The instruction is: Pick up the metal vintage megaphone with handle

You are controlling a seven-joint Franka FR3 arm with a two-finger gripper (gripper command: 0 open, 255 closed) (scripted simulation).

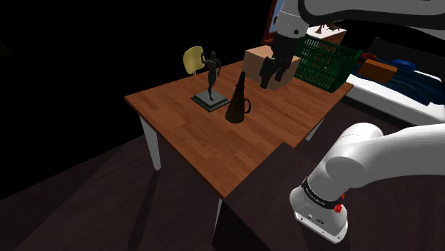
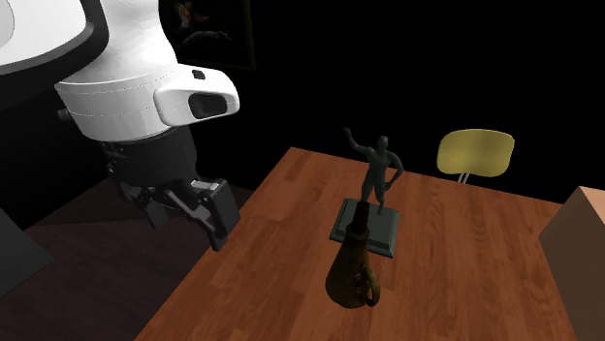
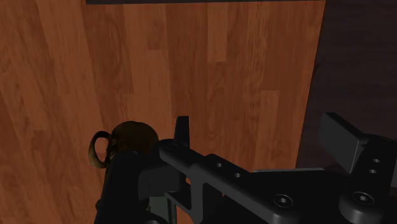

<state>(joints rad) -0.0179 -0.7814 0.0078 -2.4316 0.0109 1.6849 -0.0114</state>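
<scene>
Brown megaphone (image 1: 237,103) stands untouched on the table (image 1: 207,142); the end effector (image 1: 272,71) hangs above, wide open, empty.

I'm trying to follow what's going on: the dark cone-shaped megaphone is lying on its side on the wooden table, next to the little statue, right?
Not quite. The megaphone stands upright on its wide mouth, narrow end up, not on its side; the shoulder view shows this. It is on the wooden table, next to the little statue.
</scene>
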